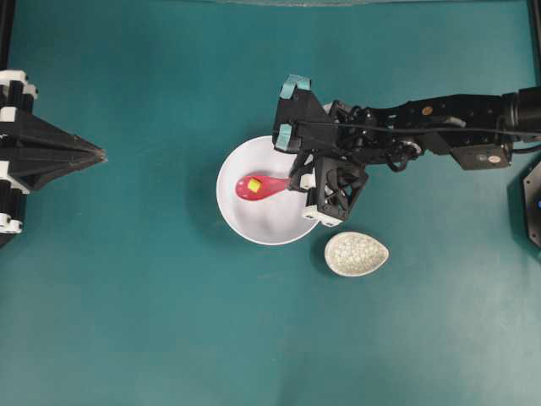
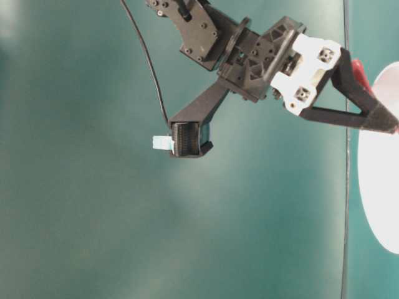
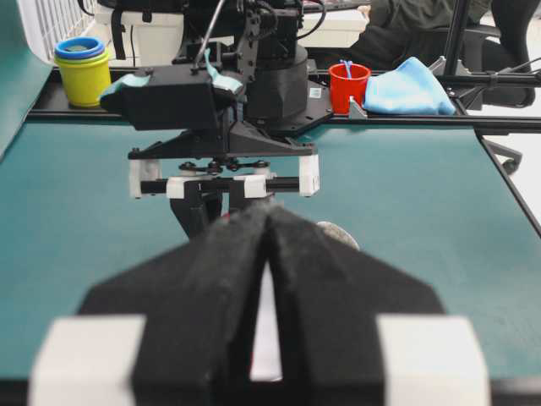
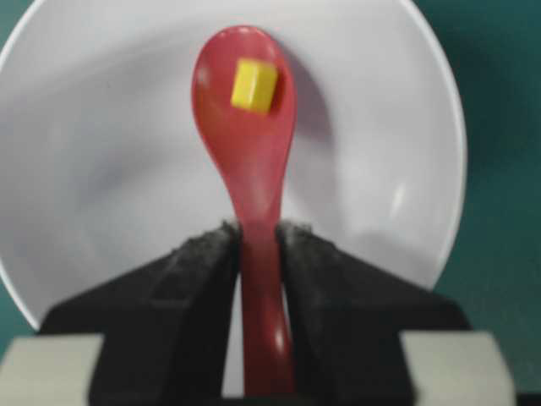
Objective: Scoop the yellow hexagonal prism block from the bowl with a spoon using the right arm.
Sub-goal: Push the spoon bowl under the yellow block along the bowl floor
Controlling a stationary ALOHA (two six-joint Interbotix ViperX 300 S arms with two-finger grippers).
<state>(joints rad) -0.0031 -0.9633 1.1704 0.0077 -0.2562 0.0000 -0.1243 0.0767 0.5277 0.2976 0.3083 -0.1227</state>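
The white bowl (image 1: pixel 262 222) (image 4: pixel 110 169) sits mid-table. My right gripper (image 4: pixel 258 233) (image 1: pixel 297 181) is shut on the handle of the pink-red spoon (image 4: pixel 249 118) (image 1: pixel 264 187), whose scoop is held over the bowl's inside. The yellow hexagonal prism block (image 4: pixel 254 85) (image 1: pixel 254 184) lies in the scoop. In the table-level view only the spoon's handle end (image 2: pixel 360 71) shows behind the right gripper's fingers (image 2: pixel 355 99), next to the bowl's rim (image 2: pixel 380 168). My left gripper (image 1: pixel 100 155) (image 3: pixel 268 211) is shut and empty at the far left, well apart from the bowl.
A small beige crackle-patterned oval dish (image 1: pixel 356 254) lies just right of and below the bowl. Beyond the table's far edge stand stacked yellow and blue cups (image 3: pixel 82 63), a red cup (image 3: pixel 349 83) and a blue cloth (image 3: pixel 408 89).
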